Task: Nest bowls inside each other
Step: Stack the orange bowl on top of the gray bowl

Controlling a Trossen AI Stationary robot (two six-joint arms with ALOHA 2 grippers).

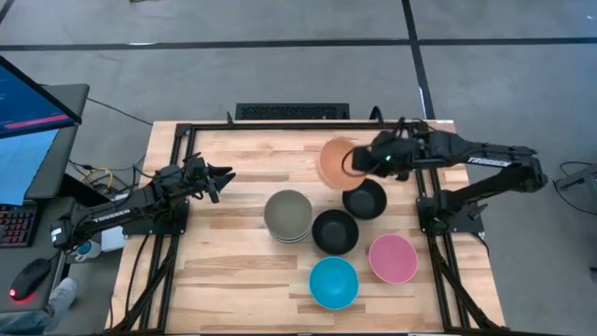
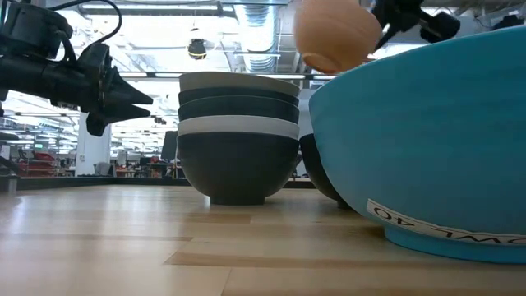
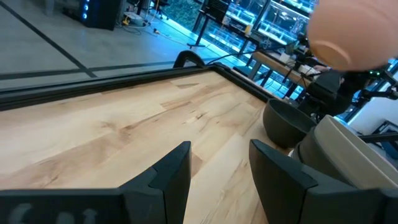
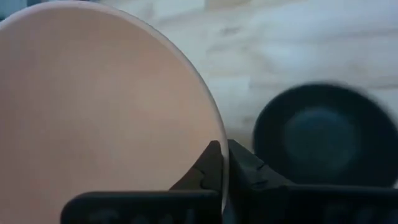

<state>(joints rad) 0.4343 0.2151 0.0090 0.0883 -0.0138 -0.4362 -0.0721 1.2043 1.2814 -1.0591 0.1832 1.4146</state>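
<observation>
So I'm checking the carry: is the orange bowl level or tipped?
Tipped. The right claw pinches the orange bowl by its rim, so it hangs tilted above the table.

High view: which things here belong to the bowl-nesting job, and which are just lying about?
Job:
orange bowl, lifted in the right hand
stack topped by the grey-olive bowl
two black bowls
pink bowl
blue bowl

Lying about:
monitor
keyboard beyond the table
computer mouse

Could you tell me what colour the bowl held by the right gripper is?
Orange bowl; the high view shows it best.
</observation>
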